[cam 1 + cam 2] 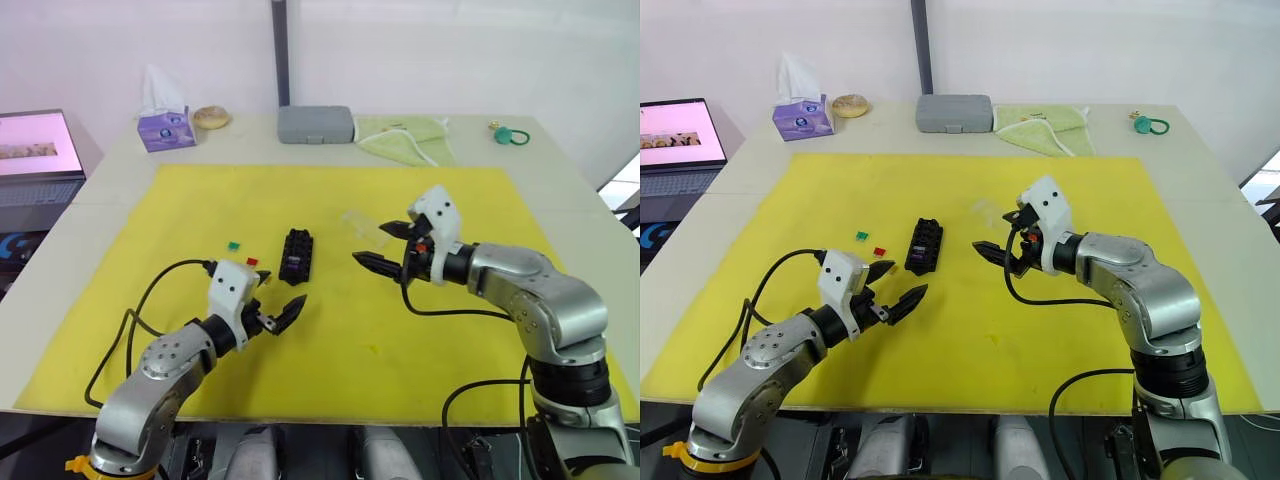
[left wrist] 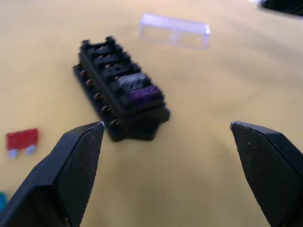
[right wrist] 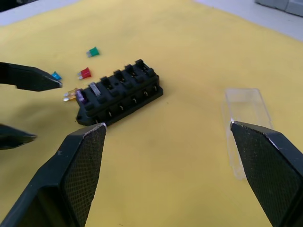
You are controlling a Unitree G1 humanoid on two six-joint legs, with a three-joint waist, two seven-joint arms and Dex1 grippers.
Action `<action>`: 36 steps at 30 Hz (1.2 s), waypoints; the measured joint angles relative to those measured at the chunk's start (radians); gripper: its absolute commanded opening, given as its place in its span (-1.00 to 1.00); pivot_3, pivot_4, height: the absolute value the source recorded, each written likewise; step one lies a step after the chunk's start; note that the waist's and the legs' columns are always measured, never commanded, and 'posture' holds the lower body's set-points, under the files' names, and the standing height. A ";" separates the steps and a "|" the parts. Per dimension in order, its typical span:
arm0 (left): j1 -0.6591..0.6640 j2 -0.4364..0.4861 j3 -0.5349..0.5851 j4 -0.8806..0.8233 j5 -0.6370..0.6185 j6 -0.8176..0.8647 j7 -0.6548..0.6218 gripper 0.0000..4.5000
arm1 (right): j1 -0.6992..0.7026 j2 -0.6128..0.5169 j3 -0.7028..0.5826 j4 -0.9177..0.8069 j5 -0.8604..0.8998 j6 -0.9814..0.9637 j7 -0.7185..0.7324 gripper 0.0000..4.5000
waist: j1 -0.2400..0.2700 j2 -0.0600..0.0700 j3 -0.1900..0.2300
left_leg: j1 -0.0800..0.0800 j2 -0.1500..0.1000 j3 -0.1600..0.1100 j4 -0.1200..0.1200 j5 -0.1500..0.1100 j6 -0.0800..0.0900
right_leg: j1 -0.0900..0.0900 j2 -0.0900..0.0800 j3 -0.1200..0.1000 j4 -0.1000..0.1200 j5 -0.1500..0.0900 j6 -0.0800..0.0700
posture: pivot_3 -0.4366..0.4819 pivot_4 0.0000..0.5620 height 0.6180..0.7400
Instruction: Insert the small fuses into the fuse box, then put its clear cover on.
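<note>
so far two fuses, a grey and a purple, sit in the end slots of the fuse box (image 1: 295, 256), which lies at the middle of the frame on the yellow mat (image 1: 460, 340). four more fuses wait loose just left of it: a green fuse (image 1: 233, 244), a red fuse (image 1: 252, 261), a teal fuse (image 3: 56, 75) and an orange fuse (image 3: 71, 94). the clear cover (image 1: 364, 228) lies right of the box, a little above it. the left gripper (image 1: 278, 309) hovers wide and empty just below the box; the right gripper (image 1: 386, 246), also wide and empty, hangs right of centre. best to narrow the left fingers first, take the red fuse by its flat faces, and set it blades-down over an empty slot.
</note>
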 measured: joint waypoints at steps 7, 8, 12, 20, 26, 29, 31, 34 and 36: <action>-0.037 -0.060 -0.088 0.043 0.118 -0.040 0.098 1.00 | -0.017 -0.004 0.027 -0.004 0.034 0.005 -0.011 0.96 | 0.003 0.000 0.000 | 0.000 0.000 0.000 0.000 0.000 0.000 | 0.001 0.000 0.000 -0.001 0.000 0.000 | -0.05 -0.47 0.94; -0.044 -0.066 -0.101 0.056 0.135 -0.040 0.109 1.00 | -0.019 -0.004 0.027 -0.004 0.035 0.005 -0.014 0.96 | 0.004 0.000 0.000 | 0.000 0.000 0.000 0.000 0.000 0.000 | 0.001 0.000 0.000 -0.001 0.000 0.000 | -0.05 -0.47 0.94; -0.070 -0.120 -0.145 0.120 0.185 -0.042 0.156 1.00 | -0.022 -0.004 0.028 -0.004 0.044 0.006 -0.033 0.96 | 0.003 0.000 0.000 | 0.000 -0.001 0.000 0.000 0.000 0.000 | 0.001 0.000 0.000 -0.001 0.000 0.000 | -0.05 -0.47 0.94; -0.162 -0.193 -0.174 0.212 0.231 -0.035 0.196 1.00 | -0.017 -0.002 0.025 -0.024 0.067 0.009 -0.074 0.96 | 0.002 0.000 0.000 | -0.001 -0.001 0.000 0.000 0.000 0.000 | 0.001 0.000 0.000 -0.001 0.000 0.000 | -0.05 -0.47 0.94; -0.181 -0.199 -0.157 0.222 0.230 0.001 0.194 0.14 | -0.002 -0.003 0.023 -0.037 0.083 0.010 -0.103 1.00 | 0.003 0.000 0.000 | 0.000 -0.001 0.000 0.000 0.000 0.000 | 0.001 0.000 0.000 -0.001 0.000 0.000 | -0.05 -0.47 0.94; -0.184 -0.207 -0.149 0.221 0.228 0.012 0.189 -0.08 | -0.002 -0.003 0.020 -0.038 0.086 0.010 -0.114 1.00 | 0.004 0.000 0.000 | 0.000 -0.001 0.000 0.000 0.000 0.000 | 0.001 0.000 0.000 -0.001 0.000 0.000 | -0.05 -0.47 0.94; -0.184 -0.208 -0.147 0.216 0.226 0.022 0.182 -0.08 | -0.002 -0.003 0.019 -0.038 0.089 0.010 -0.119 1.00 | 0.004 0.000 0.000 | 0.000 -0.001 0.000 0.000 0.000 0.000 | 0.001 0.000 0.000 -0.001 0.000 0.000 | -0.05 -0.47 0.94; -0.171 -0.190 -0.145 0.183 0.222 0.044 0.172 -0.08 | 0.001 -0.004 0.019 -0.038 0.096 0.010 -0.122 1.00 | 0.002 0.000 0.000 | 0.000 -0.001 0.000 0.000 0.000 0.000 | 0.001 0.000 0.000 -0.001 0.000 0.000 | -0.05 -0.47 0.94; -0.144 -0.163 -0.145 0.139 0.211 0.060 0.151 -0.08 | 0.008 -0.013 0.019 -0.038 0.097 0.009 -0.122 1.00 | 0.001 0.000 0.000 | 0.000 0.000 0.000 0.000 0.000 0.000 | 0.001 0.000 0.000 -0.001 0.000 0.000 | -0.05 -0.47 0.94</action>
